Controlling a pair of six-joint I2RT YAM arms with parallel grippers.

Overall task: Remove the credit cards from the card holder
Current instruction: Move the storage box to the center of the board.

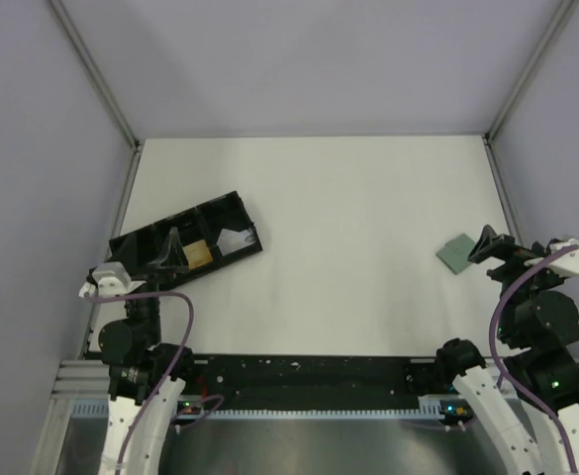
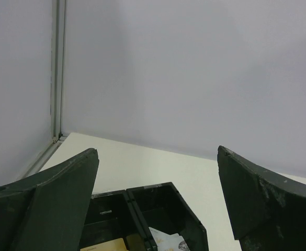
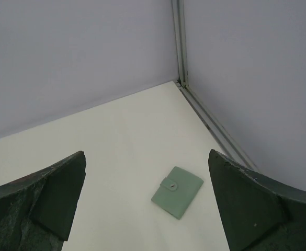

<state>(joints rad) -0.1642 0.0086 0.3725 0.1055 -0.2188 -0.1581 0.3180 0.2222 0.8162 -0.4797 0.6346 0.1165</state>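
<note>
The card holder [image 1: 456, 252] is a pale green wallet lying folded flat on the white table at the right, its tab snapped over [image 3: 177, 192]. My right gripper [image 1: 488, 245] hovers just right of it, open and empty, the holder showing between its fingers [image 3: 252, 204]. A tan credit card [image 1: 200, 252] and a silvery one [image 1: 235, 239] lie in the black tray. My left gripper [image 1: 169, 253] hangs open and empty over that tray's near side. In the left wrist view the tan card [image 2: 103, 246] and the silvery card [image 2: 168, 241] peek in at the bottom edge.
The long black three-compartment tray [image 1: 141, 237] lies slanted at the table's left, its far rim [image 2: 166, 187] showing between the left fingers. Lilac walls with metal corner posts [image 3: 180, 42] close the table on three sides. A black rail [image 1: 309, 371] runs along the near edge.
</note>
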